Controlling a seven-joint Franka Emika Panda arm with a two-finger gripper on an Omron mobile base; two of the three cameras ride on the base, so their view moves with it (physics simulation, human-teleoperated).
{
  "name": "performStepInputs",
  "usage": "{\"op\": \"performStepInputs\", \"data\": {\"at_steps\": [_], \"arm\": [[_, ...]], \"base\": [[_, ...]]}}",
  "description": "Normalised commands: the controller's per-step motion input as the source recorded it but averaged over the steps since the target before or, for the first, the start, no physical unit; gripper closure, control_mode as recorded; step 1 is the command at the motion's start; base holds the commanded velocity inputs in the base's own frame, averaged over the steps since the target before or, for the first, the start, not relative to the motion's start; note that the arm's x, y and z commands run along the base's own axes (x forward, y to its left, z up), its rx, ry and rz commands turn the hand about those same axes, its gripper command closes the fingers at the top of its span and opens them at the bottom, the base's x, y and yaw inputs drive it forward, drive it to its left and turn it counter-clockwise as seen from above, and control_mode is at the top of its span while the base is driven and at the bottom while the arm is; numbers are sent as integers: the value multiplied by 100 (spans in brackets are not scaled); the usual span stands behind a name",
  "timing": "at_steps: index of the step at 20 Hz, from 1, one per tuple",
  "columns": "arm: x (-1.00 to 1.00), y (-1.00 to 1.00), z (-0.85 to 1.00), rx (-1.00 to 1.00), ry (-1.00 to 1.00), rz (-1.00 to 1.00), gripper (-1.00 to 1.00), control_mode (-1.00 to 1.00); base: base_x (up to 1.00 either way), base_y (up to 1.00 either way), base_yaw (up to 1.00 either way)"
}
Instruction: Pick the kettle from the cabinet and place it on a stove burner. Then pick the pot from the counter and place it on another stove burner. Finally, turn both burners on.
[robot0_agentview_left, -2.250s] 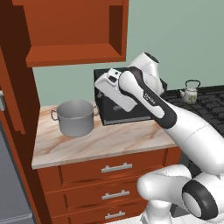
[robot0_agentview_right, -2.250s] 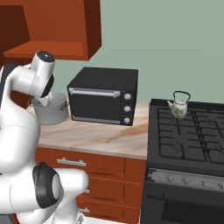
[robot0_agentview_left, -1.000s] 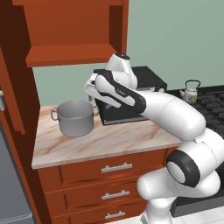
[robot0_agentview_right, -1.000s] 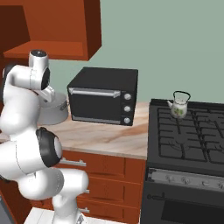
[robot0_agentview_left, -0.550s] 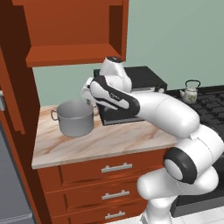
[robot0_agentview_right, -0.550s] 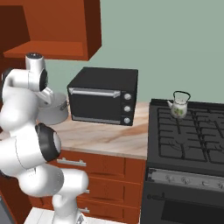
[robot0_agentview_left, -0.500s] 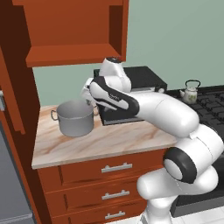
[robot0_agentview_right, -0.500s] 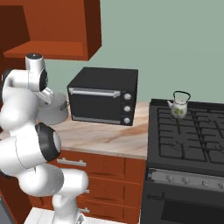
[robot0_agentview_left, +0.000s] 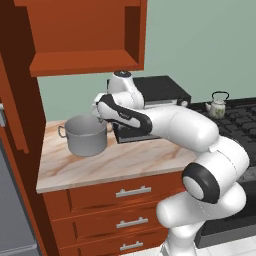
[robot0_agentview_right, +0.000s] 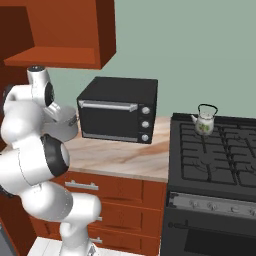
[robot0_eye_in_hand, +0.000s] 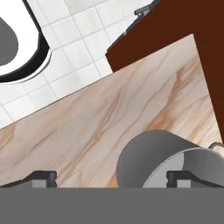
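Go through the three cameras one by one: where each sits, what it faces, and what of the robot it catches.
Left base view: behind the arm's left, facing the counter, pot and open cabinet; the arm crosses it.
Right base view: behind its right, facing the toaster oven and the kettle on the stove burners; arm at left.
Hand view: looking down on the pot; open gripper fingertips at bottom.
Both base views share the kettle.

In the left base view the arm hides the front of the toaster oven at centre frame, and the stove burners run off the right edge. In the right base view the arm covers part of the pot at left. In the hand view the pot's lower part is cut off at bottom right.
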Motion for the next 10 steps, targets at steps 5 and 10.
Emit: {"op": "performStepInputs", "data": {"at_steps": [5,10], "arm": [[19,3,-6,-2,0,-6,-100,-100],[17,0,-7,-1,0,-4,-100,-100]], "base": [[0,0,0],[0,0,0]]}}
